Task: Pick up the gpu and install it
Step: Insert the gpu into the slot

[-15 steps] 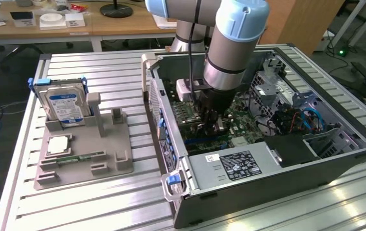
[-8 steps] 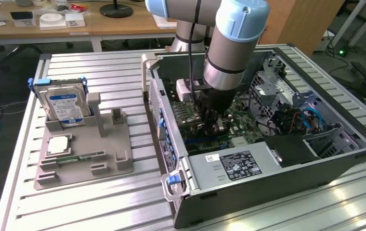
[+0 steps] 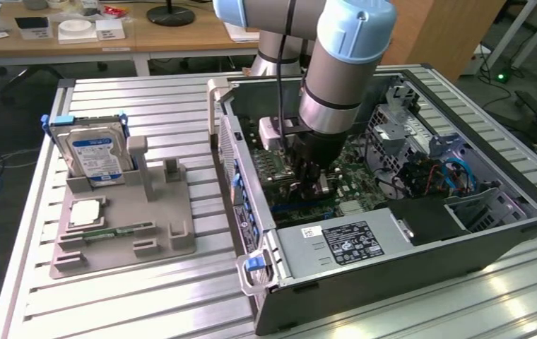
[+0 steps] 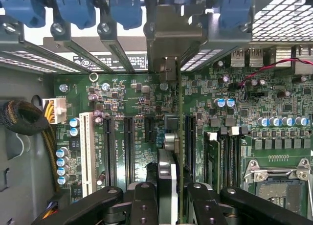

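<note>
Gripper (image 4: 166, 195) clamped on gpu (image 4: 172, 137)

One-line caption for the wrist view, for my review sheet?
Gripper shut on the gpu, holding it edge-on over the green motherboard, its bracket end at the case's rear slot covers.

The exterior view looks down from above at the open computer case (image 3: 494, 233); the wrist view faces its motherboard (image 4: 132, 95) closely, shared by both.
</note>
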Robot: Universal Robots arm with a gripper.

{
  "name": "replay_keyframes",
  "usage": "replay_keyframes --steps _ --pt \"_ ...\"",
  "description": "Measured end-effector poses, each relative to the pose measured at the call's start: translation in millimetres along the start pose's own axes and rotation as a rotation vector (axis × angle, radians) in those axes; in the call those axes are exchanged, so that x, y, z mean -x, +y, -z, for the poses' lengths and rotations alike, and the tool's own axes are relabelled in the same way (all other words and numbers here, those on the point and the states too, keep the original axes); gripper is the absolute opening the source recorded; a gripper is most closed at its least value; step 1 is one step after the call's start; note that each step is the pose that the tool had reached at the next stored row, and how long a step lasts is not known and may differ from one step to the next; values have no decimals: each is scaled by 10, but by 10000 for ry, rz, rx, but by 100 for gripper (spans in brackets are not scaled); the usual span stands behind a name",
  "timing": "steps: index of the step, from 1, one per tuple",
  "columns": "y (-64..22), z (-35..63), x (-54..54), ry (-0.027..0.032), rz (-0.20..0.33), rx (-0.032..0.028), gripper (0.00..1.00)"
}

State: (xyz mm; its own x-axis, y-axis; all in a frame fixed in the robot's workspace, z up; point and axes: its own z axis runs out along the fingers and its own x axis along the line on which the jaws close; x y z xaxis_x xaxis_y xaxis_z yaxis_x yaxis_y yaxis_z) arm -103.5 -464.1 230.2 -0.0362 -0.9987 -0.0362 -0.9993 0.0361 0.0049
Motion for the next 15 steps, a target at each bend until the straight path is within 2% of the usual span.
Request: replay_keyframes --steps 4,9,11,15 --pt "0 -17 -1 -1 2 0 28" --pt "-1 -92 -5 17 4 10 28" --pt "-1 -120 -5 3 2 7 28" --pt "-1 -120 -5 3 1 5 28"
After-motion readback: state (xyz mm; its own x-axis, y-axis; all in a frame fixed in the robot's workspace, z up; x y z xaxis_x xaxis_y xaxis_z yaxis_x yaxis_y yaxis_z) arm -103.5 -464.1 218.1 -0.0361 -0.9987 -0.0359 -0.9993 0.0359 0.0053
